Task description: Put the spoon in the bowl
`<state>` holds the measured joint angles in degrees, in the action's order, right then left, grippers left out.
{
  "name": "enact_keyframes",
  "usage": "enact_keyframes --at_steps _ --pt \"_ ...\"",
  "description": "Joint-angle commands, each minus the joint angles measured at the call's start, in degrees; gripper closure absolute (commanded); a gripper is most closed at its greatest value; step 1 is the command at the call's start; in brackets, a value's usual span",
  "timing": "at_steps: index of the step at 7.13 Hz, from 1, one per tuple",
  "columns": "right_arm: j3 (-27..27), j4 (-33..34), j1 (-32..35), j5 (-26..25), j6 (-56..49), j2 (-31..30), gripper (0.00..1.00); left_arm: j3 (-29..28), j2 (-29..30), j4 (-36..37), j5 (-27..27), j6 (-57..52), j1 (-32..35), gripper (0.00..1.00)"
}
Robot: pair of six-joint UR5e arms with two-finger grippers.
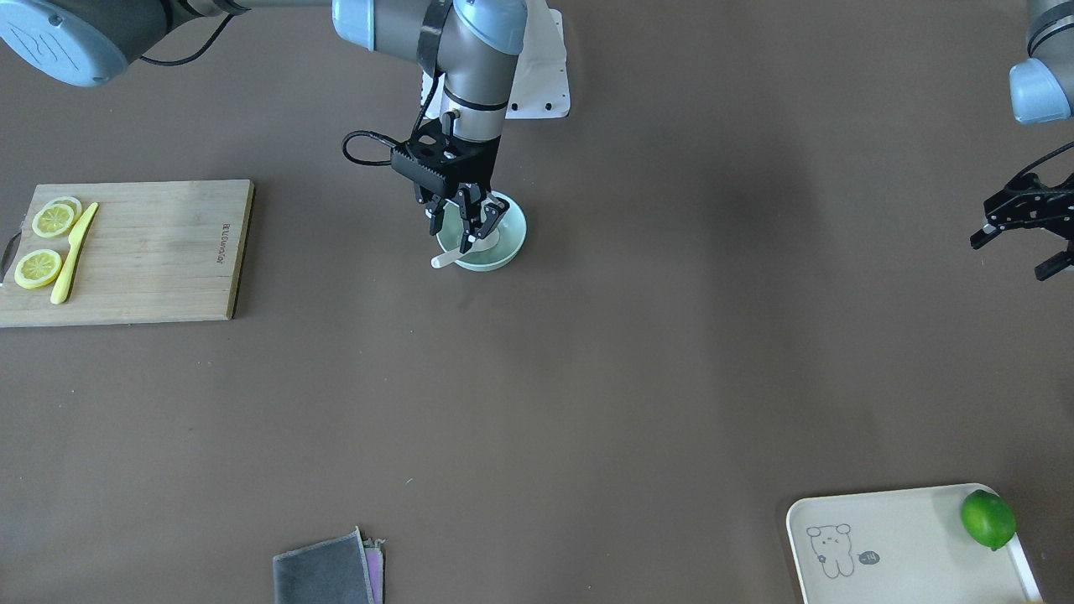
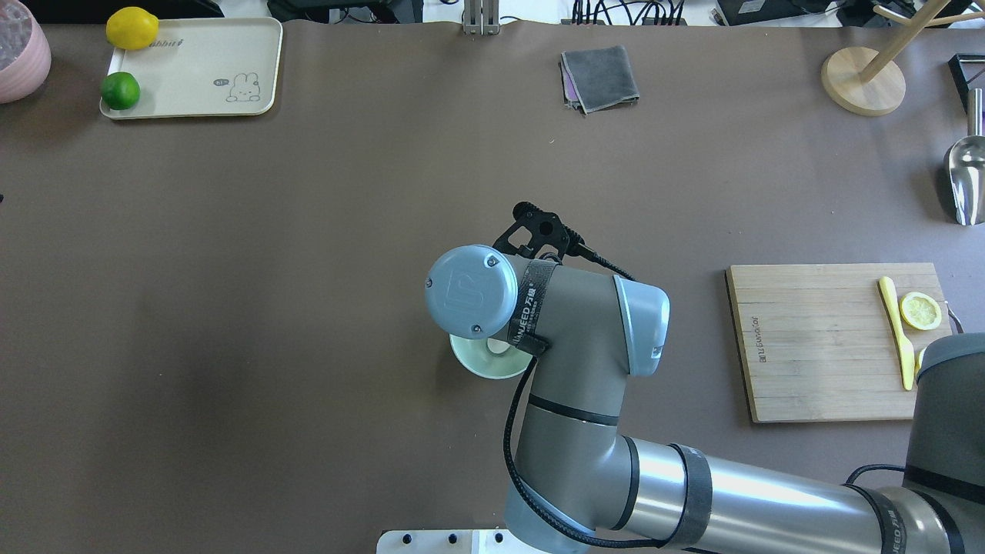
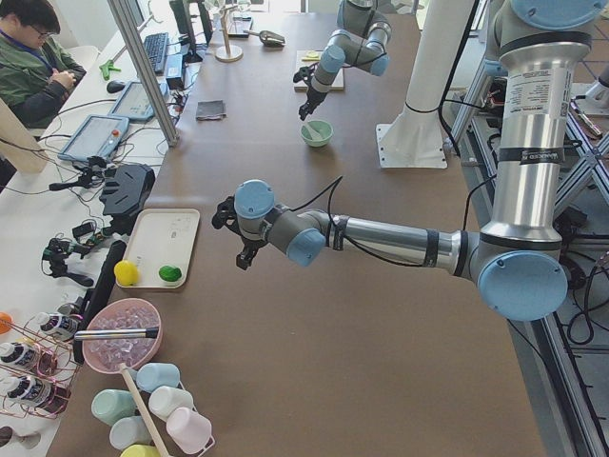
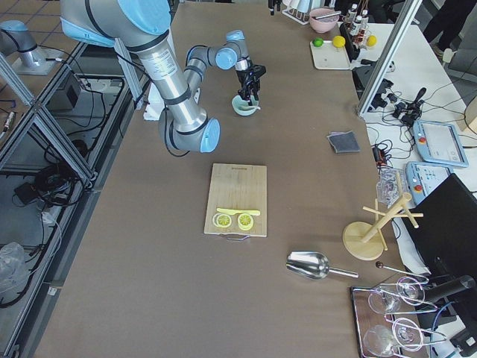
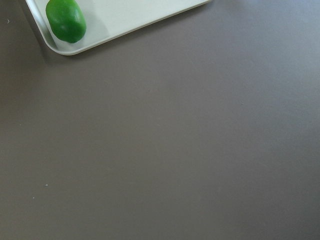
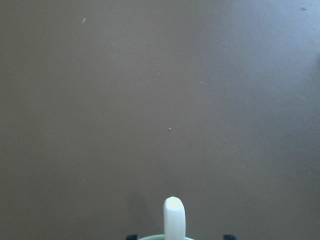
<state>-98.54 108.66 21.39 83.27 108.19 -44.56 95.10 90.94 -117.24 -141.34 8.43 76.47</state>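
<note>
The pale mint-green bowl [image 1: 508, 238] stands near the robot's base, also showing in the overhead view [image 2: 477, 367]. The white spoon [image 1: 444, 259] lies in it, scoop inside, handle sticking out over the rim toward the camera. The right wrist view shows the handle tip [image 6: 174, 216] between two dark fingertips set well apart. My right gripper [image 1: 461, 237] hangs at a tilt over the bowl, open, its fingers on either side of the spoon. My left gripper [image 1: 1015, 252] is open and empty, far off at the table's side, above the bare mat.
A wooden cutting board [image 1: 151, 252] with lemon slices [image 1: 39, 268] and a yellow knife [image 1: 74, 252] lies beside the right arm. A cream tray [image 1: 889, 545] holds a lime [image 1: 988, 518]. A grey cloth [image 1: 325, 570] lies at the far edge.
</note>
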Motion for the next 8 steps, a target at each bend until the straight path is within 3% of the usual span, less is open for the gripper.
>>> enact_keyframes --at_steps 1,3,4,7,8 --pt "-6.46 1.9 3.28 0.74 -8.65 -1.49 0.0 -0.01 -0.06 0.08 0.28 -0.08 -0.01 0.02" --pt "-10.16 1.38 13.27 11.23 -23.81 -6.12 0.0 -0.61 -0.06 2.0 0.37 -0.34 2.61 0.02" --pt "-12.1 1.03 19.24 16.08 -36.34 -10.07 0.0 -0.79 0.12 5.41 0.63 -1.65 5.76 0.02" --pt "-11.85 -10.37 38.05 33.3 -71.77 -27.72 0.0 1.65 0.47 25.05 0.63 -20.16 13.16 0.02" --pt "-11.76 -10.32 43.42 37.79 -81.37 -31.78 0.0 3.58 -0.05 29.83 0.63 -21.77 15.09 0.02"
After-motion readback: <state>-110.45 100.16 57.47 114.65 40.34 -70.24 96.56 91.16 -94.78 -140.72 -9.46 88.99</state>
